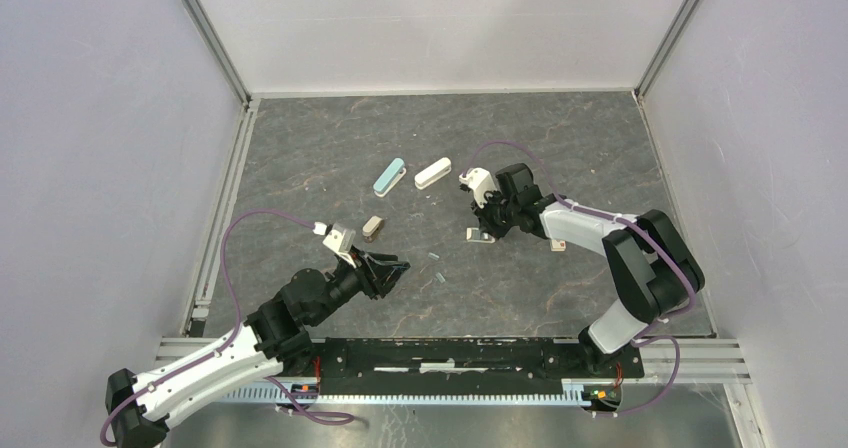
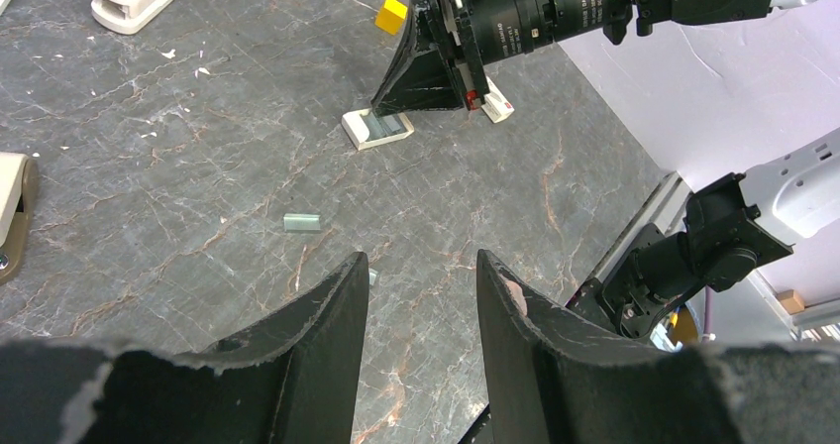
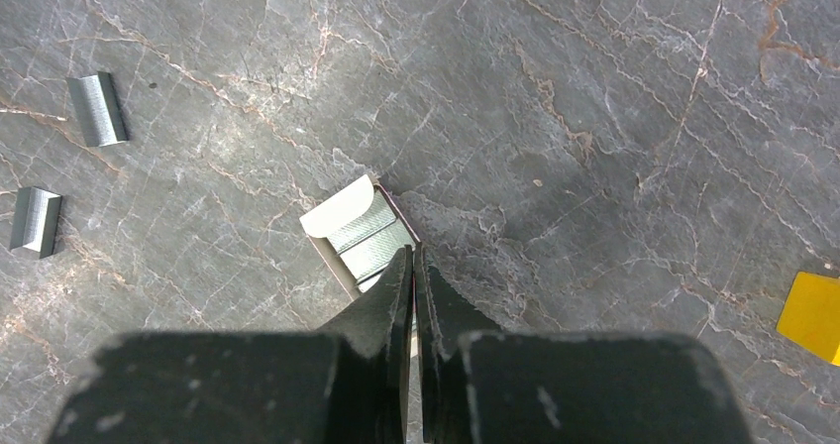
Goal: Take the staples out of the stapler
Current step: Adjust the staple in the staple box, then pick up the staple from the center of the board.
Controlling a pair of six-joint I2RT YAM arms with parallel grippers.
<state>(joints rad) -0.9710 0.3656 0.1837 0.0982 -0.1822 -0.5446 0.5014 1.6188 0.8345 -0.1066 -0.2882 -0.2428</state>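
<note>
**Figure. Stapler-unloading bench, seen from above and from both wrists.**

The staples (image 3: 97, 109) lie loose and flat on the grey table (image 1: 560, 148) as two short silvery strips, the second strip (image 3: 36, 222) near the first. Both sit between the two arms, apart from the tan stapler (image 1: 373, 228), the teal stapler (image 1: 389, 177) and the white stapler (image 1: 432, 174). Lying free like this, they are judged to be already out of a stapler.

The right gripper (image 3: 412, 256) is closed, its fingers pressed together. The tips point down at the near edge of a small open box (image 3: 357, 228) that holds more staple strips. This pose suits nudging or picking at the box rather than carrying anything.

The left gripper (image 2: 421, 266) stands partly open and empty, well above the table. The loose strips are just ahead of it, as if it were placed to reach them.

**Not resolved.**
- Whether something thin is pinched between the right fingers cannot be told, because the tips cover the box's near end.
- In the left wrist view, one strip is half hidden behind a finger.
- The tan stapler is cut off at the edge of that view, so its magazine is not seen.
- Which stapler gave up the strips cannot be determined; the tan one lies nearest.
- A yellow block (image 3: 814, 315) is cropped at the frame edge.
</note>
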